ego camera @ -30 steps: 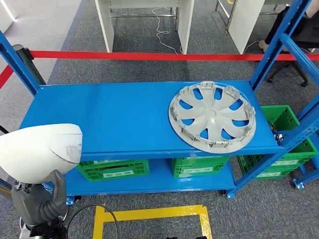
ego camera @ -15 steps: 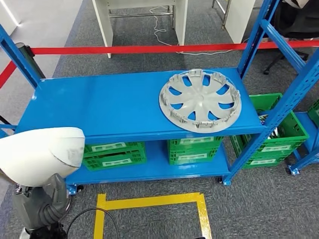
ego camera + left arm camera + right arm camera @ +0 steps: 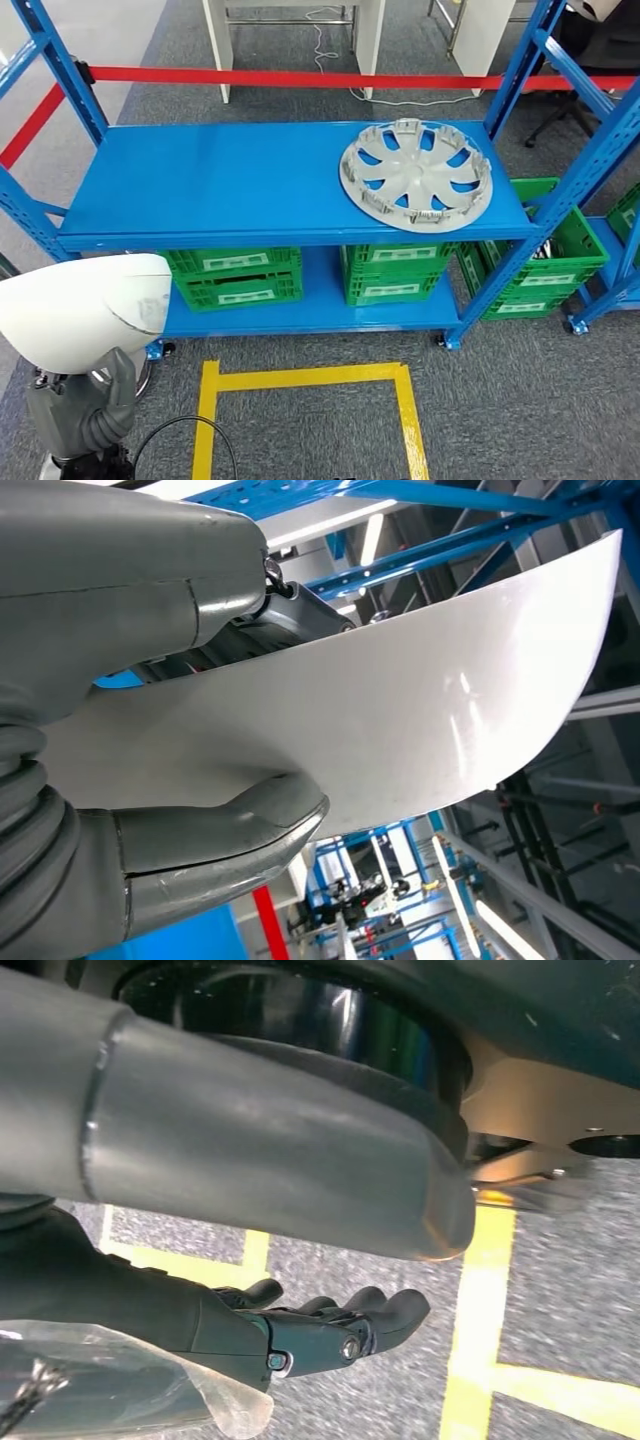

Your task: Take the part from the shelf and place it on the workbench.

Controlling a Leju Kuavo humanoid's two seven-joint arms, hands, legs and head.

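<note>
A white curved shell part (image 3: 75, 305) sits at the lower left of the head view, held from below by my left hand (image 3: 83, 410). In the left wrist view the same white part (image 3: 423, 690) lies clamped between the thick grey thumb (image 3: 226, 830) and the fingers on its other face. My right hand (image 3: 332, 1325) hangs over the carpet with its dark fingers stretched out and nothing in them. The blue shelf (image 3: 226, 185) stands ahead of me, apart from both hands.
A grey wheel cover (image 3: 415, 170) lies on the right of the shelf's top board. Green crates (image 3: 234, 278) fill the lower level and stand to the right. A yellow floor marking (image 3: 302, 378) lies in front, red barrier tape (image 3: 302, 77) behind.
The whole head view has shifted: the shelf now sits higher and smaller in the picture, with more floor and yellow marking showing. The white part stays in my left hand.
</note>
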